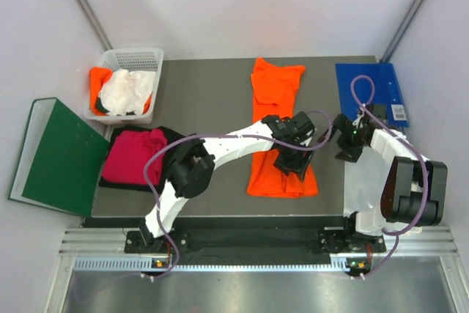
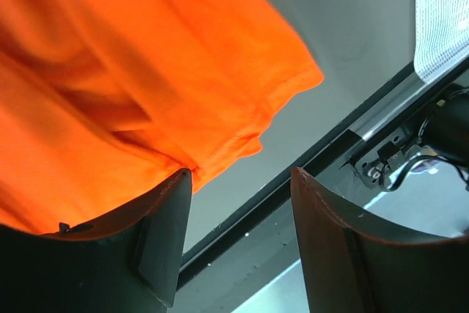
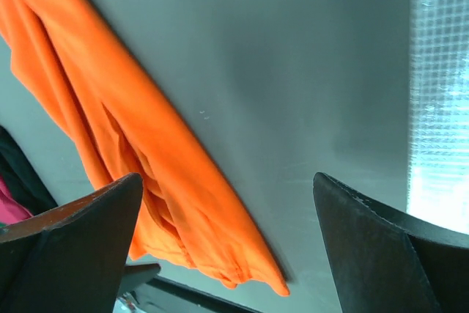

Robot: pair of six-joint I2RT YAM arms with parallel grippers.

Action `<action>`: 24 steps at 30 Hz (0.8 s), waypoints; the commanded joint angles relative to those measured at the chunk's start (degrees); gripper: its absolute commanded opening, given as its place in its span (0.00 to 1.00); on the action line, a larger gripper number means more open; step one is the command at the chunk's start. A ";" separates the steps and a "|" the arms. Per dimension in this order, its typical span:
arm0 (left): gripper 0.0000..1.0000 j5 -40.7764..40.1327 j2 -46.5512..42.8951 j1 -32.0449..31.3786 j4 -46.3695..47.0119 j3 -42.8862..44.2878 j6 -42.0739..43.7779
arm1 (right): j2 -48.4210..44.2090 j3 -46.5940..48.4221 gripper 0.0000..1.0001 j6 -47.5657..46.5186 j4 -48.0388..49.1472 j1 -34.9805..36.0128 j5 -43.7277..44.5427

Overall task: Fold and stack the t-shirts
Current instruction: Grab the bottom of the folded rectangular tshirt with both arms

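The left gripper (image 1: 292, 163) (image 2: 240, 181) hangs over the near end of the bright orange t-shirt (image 1: 275, 93) (image 2: 132, 71). Its two dark, curved fingers are spread partway, with the cloth's edge, bare grey tabletop and the table's dark edge rail between them. One fingertip (image 2: 179, 181) sits right at the cloth's hemmed corner; I cannot tell whether it touches. It grips nothing.

The right gripper (image 1: 346, 153) (image 3: 227, 181) is just beside the shirt's right edge, over the matte grey table (image 1: 205, 100). Its jaws are spread wide and grip nothing. The shirt (image 3: 146, 144) lies apart from it, off to one side.

The orange shirt is soft, creased knit, folded lengthwise into a long strip. It runs from the table's near edge toward the far edge at the middle, with a sleeve flaring out at the far end.

At the left, a magenta t-shirt (image 1: 132, 155) lies folded on a black t-shirt (image 1: 176, 141). A stiff dark green binder (image 1: 58, 155) overhangs the table edge beside them.

Farther back on the left, a white plastic mesh basket (image 1: 139, 52) holds a crumpled white t-shirt (image 1: 126, 91) and a second orange t-shirt (image 1: 99, 78). A flat blue folder (image 1: 370, 89) lies at the far right corner.
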 commanded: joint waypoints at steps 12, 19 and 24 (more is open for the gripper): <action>0.62 -8.19 7.57 -6.96 -6.86 8.51 5.82 | -0.56 -2.83 1.00 -1.12 2.37 -9.46 -6.22; 0.59 -8.27 10.64 -7.04 -6.86 12.46 5.56 | -0.12 -2.92 1.00 -2.44 1.84 -11.31 -7.19; 0.54 -10.29 10.82 -7.04 -6.95 12.82 5.74 | 0.23 -3.01 1.00 -2.88 1.67 -11.57 -7.81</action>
